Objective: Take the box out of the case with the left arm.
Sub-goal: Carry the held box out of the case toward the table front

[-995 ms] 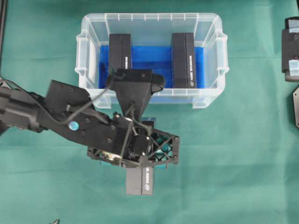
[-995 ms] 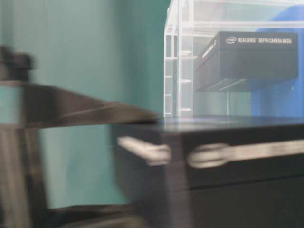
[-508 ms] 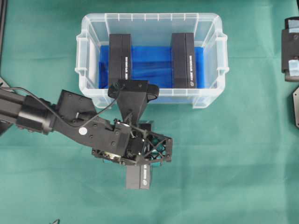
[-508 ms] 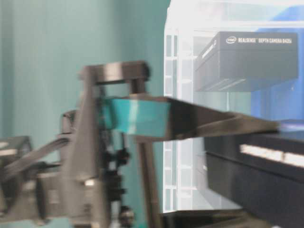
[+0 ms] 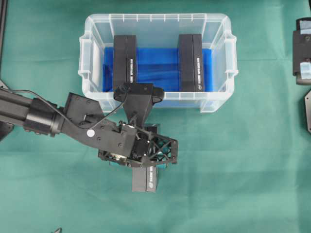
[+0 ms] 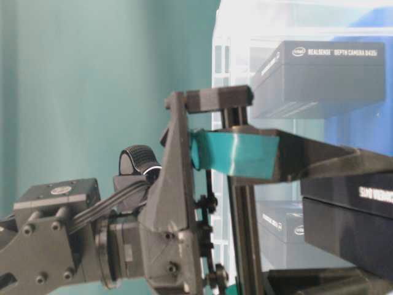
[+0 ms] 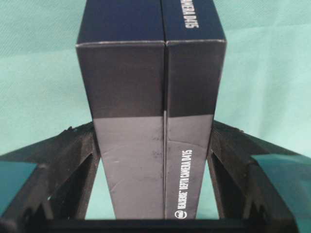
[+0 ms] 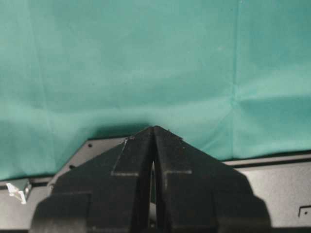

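Note:
The clear case (image 5: 155, 18) with a blue floor stands at the back of the green cloth, and two black boxes (image 5: 125, 63) (image 5: 190, 63) lie inside it. A third black box (image 5: 146, 180) is outside the case, in front of its near wall, over the cloth. My left gripper (image 5: 145, 167) is shut on this box. In the left wrist view its black fingers press both long sides of the box (image 7: 150, 87). The table-level view shows a teal finger pad (image 6: 236, 153) above the box (image 6: 350, 215). My right gripper (image 8: 154, 128) is shut on nothing, over a dark plate.
Green cloth covers the table around the case. Black parts of the right arm (image 5: 302, 48) sit at the right edge of the overhead view. The left arm (image 5: 43, 116) stretches in from the left edge.
The left gripper has moved down, carrying the box with it. Its grip looks the same. The right gripper has not moved.

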### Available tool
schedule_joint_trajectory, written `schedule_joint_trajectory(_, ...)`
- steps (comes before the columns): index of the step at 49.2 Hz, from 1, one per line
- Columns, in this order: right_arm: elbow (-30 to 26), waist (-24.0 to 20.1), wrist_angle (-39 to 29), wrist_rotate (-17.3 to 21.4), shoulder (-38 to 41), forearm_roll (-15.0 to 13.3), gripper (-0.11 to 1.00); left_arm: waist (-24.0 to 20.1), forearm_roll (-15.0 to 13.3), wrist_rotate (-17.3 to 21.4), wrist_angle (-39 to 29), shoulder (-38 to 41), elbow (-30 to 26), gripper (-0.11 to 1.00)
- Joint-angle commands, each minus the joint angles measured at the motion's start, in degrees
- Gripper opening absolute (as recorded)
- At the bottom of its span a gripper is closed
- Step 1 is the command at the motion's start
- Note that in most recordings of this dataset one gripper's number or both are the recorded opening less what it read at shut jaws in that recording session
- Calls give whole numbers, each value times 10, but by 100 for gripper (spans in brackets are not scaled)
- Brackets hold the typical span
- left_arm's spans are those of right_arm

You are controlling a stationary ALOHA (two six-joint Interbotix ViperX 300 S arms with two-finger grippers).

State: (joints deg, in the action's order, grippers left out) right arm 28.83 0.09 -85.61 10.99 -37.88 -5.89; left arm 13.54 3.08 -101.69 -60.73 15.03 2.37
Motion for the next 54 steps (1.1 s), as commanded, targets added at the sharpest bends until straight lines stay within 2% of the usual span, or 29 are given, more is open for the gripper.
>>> schedule_joint_trajectory(1, -5, 0, 3, 0, 0, 1, 0, -5, -3, -1, 3, -16, -7, 61)
schedule_joint_trajectory(10, -5, 0, 2, 4, 0, 1, 0, -12, -6, 1, 2, -17, -6, 60)
schedule_joint_trajectory(19, -5, 0, 3, 33, 1, -1, 0, -11, -8, 2, 4, -18, -2, 61)
schedule_joint_trajectory(35, -3, 0, 13, 34, 0, 0, 0, -11, -10, 6, 12, -18, -1, 60)
schedule_joint_trajectory(37, -3, 0, 13, 34, 1, 0, 0, -11, -10, 11, 19, -19, -1, 65)
schedule_joint_trajectory(41, -3, 0, 14, 34, 1, 0, 0, -11, -10, 24, 37, -18, -1, 87)
schedule_joint_trajectory(44, -3, 0, 14, 34, 1, 0, 0, -11, -10, 25, 41, -18, -1, 97)
schedule_joint_trajectory(54, -3, 0, 14, 35, 0, 1, 0, -11, -10, 25, 45, -19, -1, 97)
